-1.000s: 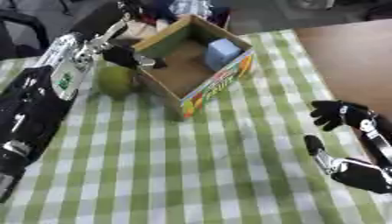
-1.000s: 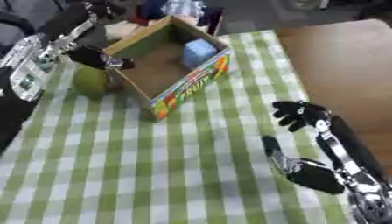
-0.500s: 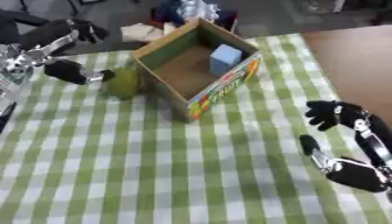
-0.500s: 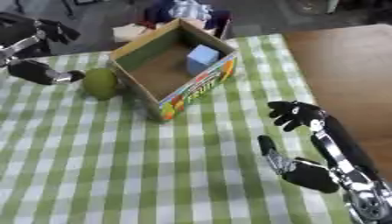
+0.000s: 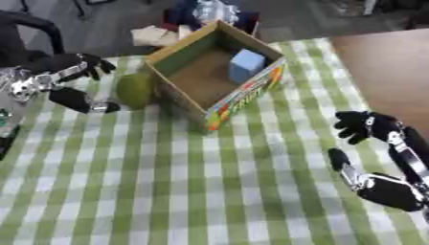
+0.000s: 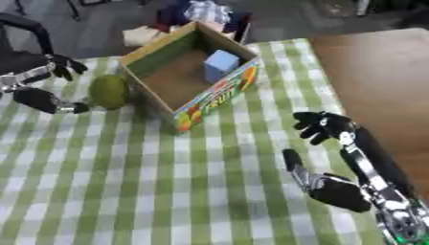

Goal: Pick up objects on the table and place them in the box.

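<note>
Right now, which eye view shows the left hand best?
The left eye view: the whole left hand shows, fingers spread open beside the green fruit. In the right eye view the hand sits at the picture's left edge, partly cut off.

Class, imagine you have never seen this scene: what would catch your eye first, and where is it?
Probably the open cardboard box with its colourful printed side, at the far middle of the green checked tablecloth, a pale blue block inside. Next, the green fruit by its left wall, with the left hand open beside it.

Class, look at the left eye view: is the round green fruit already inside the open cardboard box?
No: the round green fruit sits on the checked cloth outside the open cardboard box, by its left wall.
</note>
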`<move>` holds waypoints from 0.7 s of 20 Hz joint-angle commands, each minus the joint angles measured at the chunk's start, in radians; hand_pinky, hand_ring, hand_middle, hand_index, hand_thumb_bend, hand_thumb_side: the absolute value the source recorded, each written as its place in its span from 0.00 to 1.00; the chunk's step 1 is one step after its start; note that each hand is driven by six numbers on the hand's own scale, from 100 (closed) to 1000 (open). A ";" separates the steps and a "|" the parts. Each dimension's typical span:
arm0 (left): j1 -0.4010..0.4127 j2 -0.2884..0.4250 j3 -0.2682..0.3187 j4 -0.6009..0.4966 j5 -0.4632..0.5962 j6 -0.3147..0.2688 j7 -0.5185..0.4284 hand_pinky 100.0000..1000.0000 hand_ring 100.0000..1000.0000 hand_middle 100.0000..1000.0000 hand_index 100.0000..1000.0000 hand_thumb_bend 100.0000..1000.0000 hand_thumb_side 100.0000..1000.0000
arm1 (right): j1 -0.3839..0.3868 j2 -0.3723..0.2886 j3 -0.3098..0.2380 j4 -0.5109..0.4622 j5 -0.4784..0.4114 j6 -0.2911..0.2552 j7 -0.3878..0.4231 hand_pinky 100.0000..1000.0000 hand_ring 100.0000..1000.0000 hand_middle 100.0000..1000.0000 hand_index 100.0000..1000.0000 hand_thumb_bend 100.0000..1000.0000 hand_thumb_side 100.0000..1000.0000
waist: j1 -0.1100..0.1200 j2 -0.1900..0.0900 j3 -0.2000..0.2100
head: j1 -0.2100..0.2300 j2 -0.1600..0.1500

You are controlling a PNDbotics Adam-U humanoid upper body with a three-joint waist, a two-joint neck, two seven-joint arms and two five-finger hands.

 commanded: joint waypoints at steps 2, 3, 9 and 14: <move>-0.039 -0.005 0.002 0.040 -0.031 -0.007 0.011 0.73 0.66 0.75 0.89 0.54 0.54 | -0.010 -0.010 -0.008 -0.007 -0.004 -0.001 -0.001 0.54 0.62 0.64 0.84 0.12 0.48 | -0.005 -0.021 -0.002 | 0.003 -0.005; -0.047 -0.015 -0.001 0.051 -0.041 -0.010 0.012 0.72 0.66 0.74 0.89 0.53 0.53 | -0.009 -0.009 -0.008 -0.007 -0.004 -0.001 -0.001 0.54 0.62 0.64 0.84 0.12 0.48 | -0.005 -0.021 -0.003 | 0.003 -0.005; -0.064 -0.046 0.000 0.085 -0.115 0.008 0.107 0.68 0.57 0.64 0.81 0.37 0.33 | -0.009 -0.008 -0.008 -0.007 -0.005 -0.001 -0.001 0.54 0.62 0.64 0.84 0.11 0.48 | -0.004 -0.020 -0.006 | 0.005 -0.006; -0.070 -0.056 0.009 0.098 -0.184 0.043 0.245 0.62 0.45 0.48 0.70 0.32 0.20 | -0.008 -0.007 -0.008 -0.006 -0.005 -0.002 -0.001 0.54 0.62 0.64 0.84 0.11 0.49 | -0.004 -0.020 -0.007 | 0.007 -0.007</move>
